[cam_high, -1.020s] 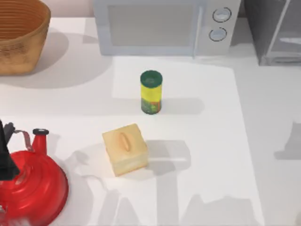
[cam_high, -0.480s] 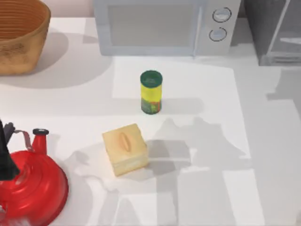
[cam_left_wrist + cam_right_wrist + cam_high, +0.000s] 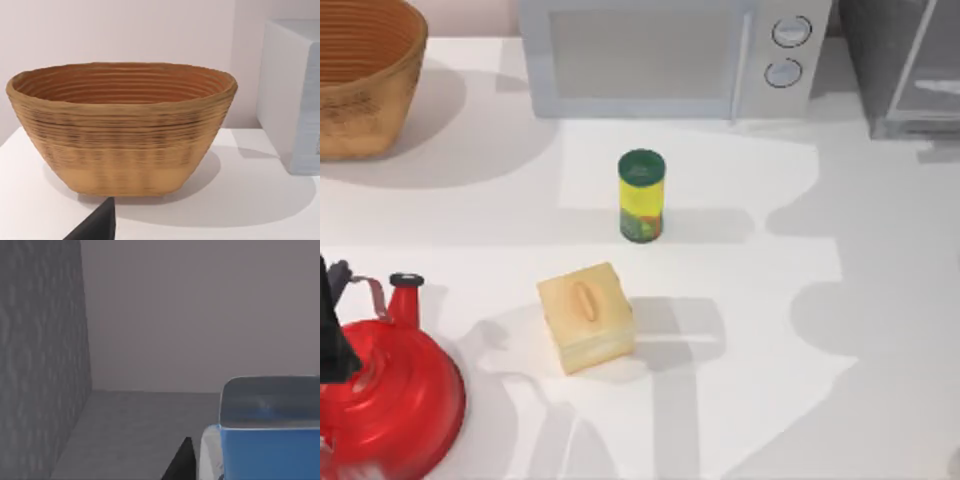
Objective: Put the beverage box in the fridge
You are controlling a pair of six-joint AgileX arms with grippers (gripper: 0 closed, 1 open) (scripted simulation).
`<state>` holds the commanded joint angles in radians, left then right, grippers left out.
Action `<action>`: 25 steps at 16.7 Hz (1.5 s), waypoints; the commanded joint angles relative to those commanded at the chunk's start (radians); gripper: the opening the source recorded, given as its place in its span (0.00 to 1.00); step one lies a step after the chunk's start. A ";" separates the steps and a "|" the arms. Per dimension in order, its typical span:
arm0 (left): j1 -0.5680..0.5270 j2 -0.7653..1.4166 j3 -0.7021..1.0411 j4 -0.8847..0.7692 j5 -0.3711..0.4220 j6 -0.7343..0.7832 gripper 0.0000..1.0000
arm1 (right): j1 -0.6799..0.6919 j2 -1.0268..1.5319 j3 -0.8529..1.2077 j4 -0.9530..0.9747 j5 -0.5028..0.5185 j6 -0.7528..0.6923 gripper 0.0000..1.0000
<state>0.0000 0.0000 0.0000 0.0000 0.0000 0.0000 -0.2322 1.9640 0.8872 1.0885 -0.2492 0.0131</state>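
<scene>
The right half of the table (image 3: 880,300) lies bare up to the fridge (image 3: 905,70) at its far right corner. The can (image 3: 641,195) and tan box (image 3: 585,316) stand mid-table before the microwave (image 3: 665,55), with the kettle (image 3: 385,395) and basket (image 3: 365,75) at left. The right wrist view shows the beverage box (image 3: 270,440) close before grey walls with a dark finger (image 3: 182,460) just beside it; whether either gripper clasps anything I cannot tell.

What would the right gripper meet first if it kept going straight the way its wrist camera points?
Probably the grey back wall of the enclosure; the floor ahead of the beverage box looks free, though depth is unclear.
</scene>
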 joint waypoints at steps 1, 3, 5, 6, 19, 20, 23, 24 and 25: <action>0.000 0.000 0.000 0.000 0.000 0.000 1.00 | -0.012 0.062 0.025 0.031 -0.003 0.000 0.00; 0.000 0.000 0.000 0.000 0.000 0.000 1.00 | -0.032 0.153 0.064 0.079 -0.006 0.001 0.00; 0.000 0.000 0.000 0.000 0.000 0.000 1.00 | -0.044 0.202 0.085 0.106 -0.006 0.002 0.00; 0.000 0.000 0.000 0.000 0.000 0.000 1.00 | -0.047 0.210 0.089 0.111 -0.006 0.002 0.00; 0.000 0.000 0.000 0.000 0.000 0.000 1.00 | -0.013 0.355 0.420 -0.074 0.022 0.002 0.00; 0.000 0.000 0.000 0.000 0.000 0.000 1.00 | -0.007 0.378 0.479 -0.107 0.027 0.002 0.00; 0.000 0.000 0.000 0.000 0.000 0.000 1.00 | 0.008 0.437 0.635 -0.202 0.042 0.001 0.00; 0.000 0.000 0.000 0.000 0.000 0.000 1.00 | 0.011 0.452 0.672 -0.228 0.046 0.001 0.00; 0.000 0.000 0.000 0.000 0.000 0.000 1.00 | 0.013 0.464 0.699 -0.247 0.050 0.001 0.00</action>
<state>0.0000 0.0000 0.0000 0.0000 0.0000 0.0000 -0.2188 2.4276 1.5858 0.8410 -0.1990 0.0138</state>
